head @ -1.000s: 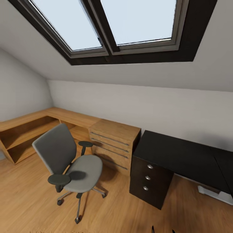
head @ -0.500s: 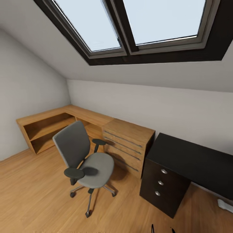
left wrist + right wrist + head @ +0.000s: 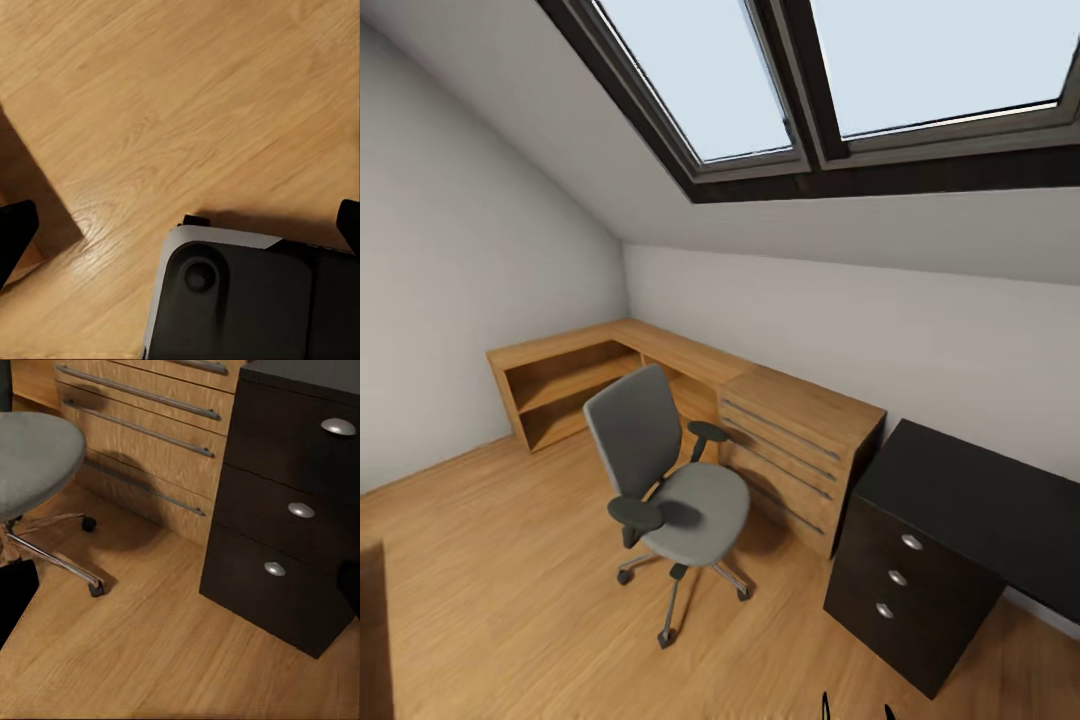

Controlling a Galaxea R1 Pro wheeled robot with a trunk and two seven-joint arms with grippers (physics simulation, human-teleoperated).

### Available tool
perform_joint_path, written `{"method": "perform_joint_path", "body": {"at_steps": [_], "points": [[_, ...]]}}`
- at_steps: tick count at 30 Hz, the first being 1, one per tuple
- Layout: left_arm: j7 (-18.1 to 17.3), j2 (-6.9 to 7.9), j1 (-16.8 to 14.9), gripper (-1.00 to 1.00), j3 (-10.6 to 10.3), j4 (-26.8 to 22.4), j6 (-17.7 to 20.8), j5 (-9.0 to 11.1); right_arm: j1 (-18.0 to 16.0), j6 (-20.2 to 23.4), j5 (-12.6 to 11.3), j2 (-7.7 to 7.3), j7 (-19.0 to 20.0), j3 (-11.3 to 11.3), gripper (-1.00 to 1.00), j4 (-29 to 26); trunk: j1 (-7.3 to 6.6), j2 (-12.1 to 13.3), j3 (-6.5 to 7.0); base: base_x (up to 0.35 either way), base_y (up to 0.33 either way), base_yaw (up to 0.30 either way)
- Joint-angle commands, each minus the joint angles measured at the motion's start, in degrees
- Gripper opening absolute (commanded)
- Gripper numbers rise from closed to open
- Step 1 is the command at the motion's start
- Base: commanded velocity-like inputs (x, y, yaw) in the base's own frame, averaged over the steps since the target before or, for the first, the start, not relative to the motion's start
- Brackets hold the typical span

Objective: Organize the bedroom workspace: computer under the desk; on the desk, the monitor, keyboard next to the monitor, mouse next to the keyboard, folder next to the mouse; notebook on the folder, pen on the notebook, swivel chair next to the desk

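Observation:
The grey swivel chair [image 3: 695,510] stands on the wood floor of the bedroom, its seat [image 3: 34,457] bare and its back toward the left wall. To its right the black desk [image 3: 980,495] runs off the picture, with its three-drawer unit [image 3: 905,590] [image 3: 289,510] at the near end. The part of the desk top that shows is bare. My left gripper [image 3: 180,229] hangs open over the floor above my own base. My right gripper [image 3: 180,592] is open, low, facing the gap between chair and drawer unit. Computer, monitor, keyboard, mouse, folder, notebook and pen are out of view.
A light-wood drawer chest [image 3: 790,450] stands between chair and desk, joined to corner shelves [image 3: 560,385] along the walls. A sloped ceiling with a skylight [image 3: 810,80] hangs above. A brown furniture edge [image 3: 372,630] shows at lower left. Open floor [image 3: 490,560] lies left of the chair.
The camera has swung left, so chair, chest and desk sit further right in the picture and more of the left wall shows. The chair keeps its place beside the chest.

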Motion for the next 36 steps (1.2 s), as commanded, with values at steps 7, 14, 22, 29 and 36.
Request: {"method": "perform_joint_path", "body": {"at_steps": [7, 14, 22, 29, 36], "points": [[0.3, -0.05, 0.0, 1.0, 0.2, 0.0, -0.1, -0.4, -0.1, -0.1, -0.1, 0.04, -0.3, 0.5, 1.0, 0.1, 0.0, -0.1, -0.23, -0.305, 0.0, 0.296], [0.4, 0.01, 0.0, 1.0, 0.2, 0.0, -0.1, -0.3, -0.1, 0.0, -0.1, 0.04, -0.1, 0.6, 1.0, 0.1, 0.0, -0.1, -0.46, -0.15, 0.0, 0.281], [0.5, 0.04, 0.0, 1.0, 0.2, 0.0, -0.1, -0.3, -0.1, 1.0, 1.3, 0.75, 0.7, 0.9, 1.0, 0.2, 0.0, -0.1, -0.82, -0.014, 0.0, 0.262], [0.7, 0.01, 0.0, 1.0, 0.2, 0.0, -0.1, -0.3, -0.1, 1.6, 1.7, 0.98, 0.9, 0.9, 1.0, 0.2, 0.0, -0.1, -1.17, -0.002, 0.0, 0.249], [0.7, -0.02, 0.0, 1.0, 0.3, 0.0, -0.2, -0.3, -0.1, 2.2, 1.9, 1.11, 0.9, 0.9, 1.0, 0.2, 0.0, -0.1, -1.54, 0.0, 0.0, 0.241]]}}
